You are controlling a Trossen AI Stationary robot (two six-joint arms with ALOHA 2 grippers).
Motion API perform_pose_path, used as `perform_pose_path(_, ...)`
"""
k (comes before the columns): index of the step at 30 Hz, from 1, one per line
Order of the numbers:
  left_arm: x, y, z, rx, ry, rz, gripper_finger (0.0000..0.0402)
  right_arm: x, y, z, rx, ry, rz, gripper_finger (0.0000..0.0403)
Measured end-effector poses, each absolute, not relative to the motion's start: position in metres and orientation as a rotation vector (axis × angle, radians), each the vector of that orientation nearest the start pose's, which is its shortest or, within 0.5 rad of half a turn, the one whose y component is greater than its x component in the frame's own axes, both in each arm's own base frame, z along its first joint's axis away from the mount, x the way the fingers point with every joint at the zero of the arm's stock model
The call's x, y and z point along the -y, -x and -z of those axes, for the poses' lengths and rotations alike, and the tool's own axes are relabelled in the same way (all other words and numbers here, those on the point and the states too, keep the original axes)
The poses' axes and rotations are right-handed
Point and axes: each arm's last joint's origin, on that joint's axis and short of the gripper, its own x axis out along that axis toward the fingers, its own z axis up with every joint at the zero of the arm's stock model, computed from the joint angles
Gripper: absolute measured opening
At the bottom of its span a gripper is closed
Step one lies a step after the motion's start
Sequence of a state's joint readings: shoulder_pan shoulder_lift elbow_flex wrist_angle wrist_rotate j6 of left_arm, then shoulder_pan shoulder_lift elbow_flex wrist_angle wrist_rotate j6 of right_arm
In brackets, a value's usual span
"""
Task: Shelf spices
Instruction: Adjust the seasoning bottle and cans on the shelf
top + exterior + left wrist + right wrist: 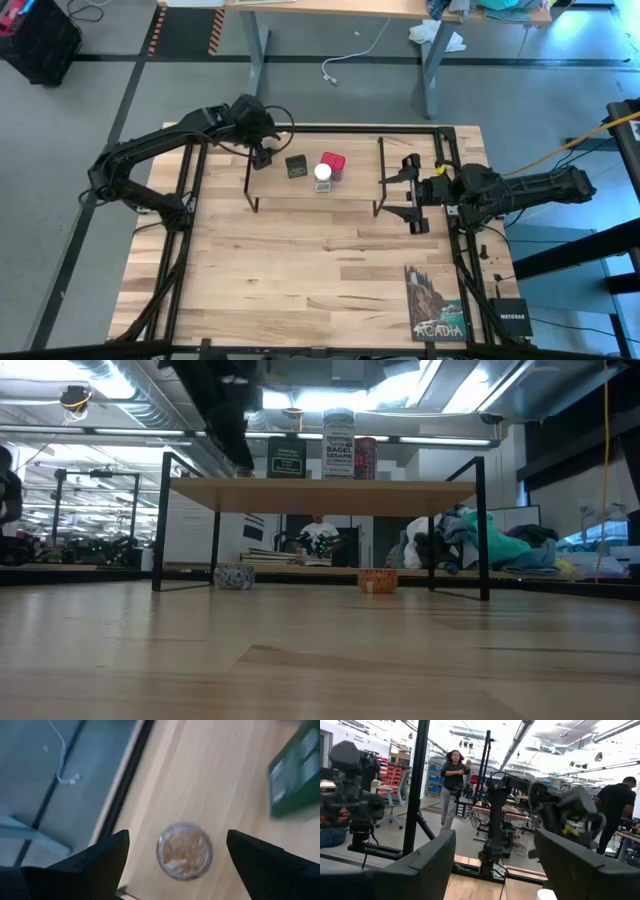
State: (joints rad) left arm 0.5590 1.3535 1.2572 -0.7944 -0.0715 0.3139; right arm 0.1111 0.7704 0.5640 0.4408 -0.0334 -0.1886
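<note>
Left wrist view — tan-grey jar (184,851) near shelf (220,780) edge.

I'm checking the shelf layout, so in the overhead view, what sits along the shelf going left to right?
Left gripper over the tiny round jar → dark square tin → white-capped jar → red square tin → right gripper at the shelf's right end.

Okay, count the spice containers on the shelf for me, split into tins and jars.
Square tins: 2, the dark tin and the red tin
Jars: 2, the white-capped jar and the tiny round jar
Total: 4 on the shelf
</note>
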Motion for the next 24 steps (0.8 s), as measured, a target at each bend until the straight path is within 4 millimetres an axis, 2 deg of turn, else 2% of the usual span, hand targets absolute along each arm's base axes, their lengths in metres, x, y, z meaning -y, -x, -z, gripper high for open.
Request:
perform_pose_path(6, -0.116, -0.218, -0.36, -0.733, -0.079, -0.448, 0.0329, -0.021, -0.176, -0.318, 0.243, 0.178, -0.121, 0.0278)
perform_pose_path(10, -0.082, -0.204, -0.387, -0.551, -0.084, -0.389, 0.0323, -0.02, -0.176, -0.318, 0.241, 0.178, -0.116, 0.0277)
perform_pose_path(13, -0.054, -0.197, -0.396, -0.455, -0.093, -0.296, 0.0296, -0.019, -0.176, -0.317, 0.231, 0.174, -0.079, 0.0266)
perform_pose_path(16, -0.03, -0.196, -0.388, -0.413, -0.105, -0.248, 0.0247, -0.018, -0.176, -0.316, 0.213, 0.172, -0.047, 0.0235)
perform_pose_path(18, -0.019, -0.198, -0.376, -0.415, -0.12, -0.268, 0.0202, -0.018, -0.178, -0.315, 0.207, 0.171, -0.037, 0.0205)
perform_pose_path(24, 0.0, -0.21, -0.33, -0.403, -0.133, -0.302, 0.004, -0.019, -0.19, -0.308, 0.179, 0.171, -0.008, 0.0075)
